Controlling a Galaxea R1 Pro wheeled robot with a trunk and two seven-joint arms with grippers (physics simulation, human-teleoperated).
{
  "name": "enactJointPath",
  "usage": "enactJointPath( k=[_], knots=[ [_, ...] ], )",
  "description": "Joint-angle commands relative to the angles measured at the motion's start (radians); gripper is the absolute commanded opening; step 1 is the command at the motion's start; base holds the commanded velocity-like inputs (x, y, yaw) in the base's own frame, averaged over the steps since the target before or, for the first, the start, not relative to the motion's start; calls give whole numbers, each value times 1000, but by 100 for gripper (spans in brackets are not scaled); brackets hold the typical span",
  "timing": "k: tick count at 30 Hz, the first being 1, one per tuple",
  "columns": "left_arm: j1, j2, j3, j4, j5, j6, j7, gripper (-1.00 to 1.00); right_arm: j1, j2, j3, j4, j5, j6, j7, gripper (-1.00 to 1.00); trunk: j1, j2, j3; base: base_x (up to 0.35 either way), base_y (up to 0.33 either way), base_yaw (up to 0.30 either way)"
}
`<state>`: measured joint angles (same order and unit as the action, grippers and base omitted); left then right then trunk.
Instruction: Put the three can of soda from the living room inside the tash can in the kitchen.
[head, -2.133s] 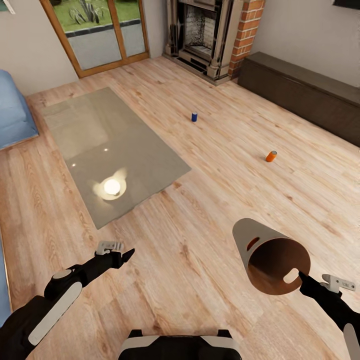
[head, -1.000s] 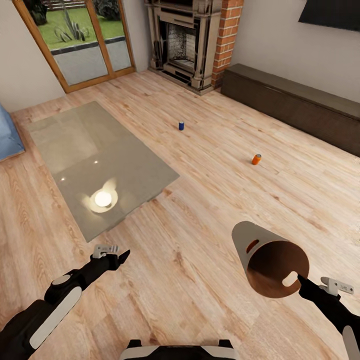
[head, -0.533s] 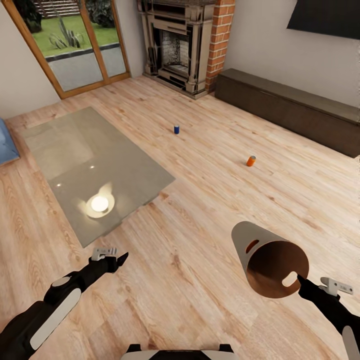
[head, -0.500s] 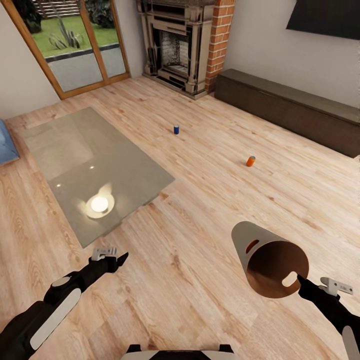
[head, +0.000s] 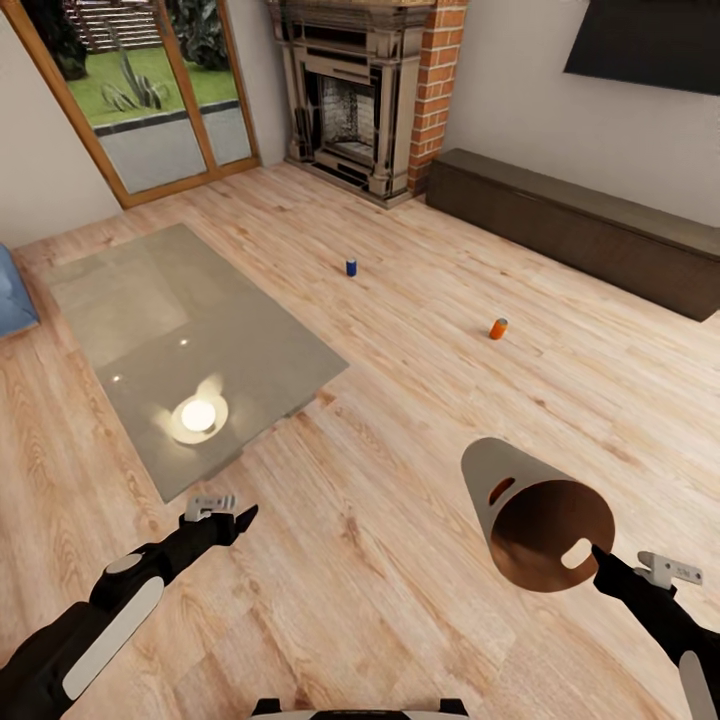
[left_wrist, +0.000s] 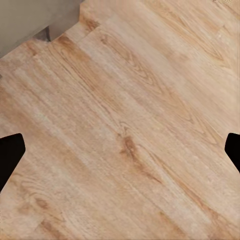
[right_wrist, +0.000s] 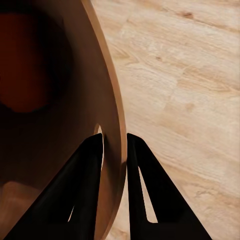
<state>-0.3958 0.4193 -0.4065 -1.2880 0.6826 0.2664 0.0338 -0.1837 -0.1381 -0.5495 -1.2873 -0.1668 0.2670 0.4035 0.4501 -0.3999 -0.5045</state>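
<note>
A dark blue soda can (head: 351, 267) stands upright on the wood floor in mid-room. An orange can (head: 498, 328) stands further right, leaning a little. A third can is out of view. My right gripper (head: 598, 558) is shut on the rim of the trash can (head: 540, 515), which hangs tilted above the floor, its copper-brown mouth facing me. In the right wrist view the two fingers (right_wrist: 87, 165) pinch the bin's rim (right_wrist: 111, 90) beside the handle hole. My left gripper (head: 240, 517) hovers open over bare floor, its fingertips (left_wrist: 11, 150) far apart.
A glass-topped low table (head: 250, 330) lies ahead on the left, its corner (left_wrist: 30, 20) near my left gripper. A fireplace (head: 345, 100) and brick chimney (head: 435, 85) stand at the back, with a long dark cabinet (head: 580, 225) on the right wall and a blue sofa (head: 12, 295) at far left.
The whole view has shifted: more wall shows, and the cans look smaller and further left, so the camera has moved. Both arms and the held bin keep their pose.
</note>
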Motion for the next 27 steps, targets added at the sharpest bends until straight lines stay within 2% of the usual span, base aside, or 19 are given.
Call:
enactJointPath(
  k=[1,8,16,27],
  knots=[
    [0,0,0,1,0,-1,0,100,0,0,0,-1,-13,2,8,-100,0,0,2,0,0,0],
    [0,-6,-1,34,-1,-32,-3,100,0,1,3,-1,-11,2,8,-100,0,0,12,40,-1,0],
    [0,-8,-1,40,1,-46,-3,100,0,0,1,7,-14,5,8,-100,0,0,24,269,-83,-78],
    [0,-8,-1,42,1,-48,0,100,0,2,5,13,-13,3,8,-100,0,0,40,260,-192,-140]
  ],
)
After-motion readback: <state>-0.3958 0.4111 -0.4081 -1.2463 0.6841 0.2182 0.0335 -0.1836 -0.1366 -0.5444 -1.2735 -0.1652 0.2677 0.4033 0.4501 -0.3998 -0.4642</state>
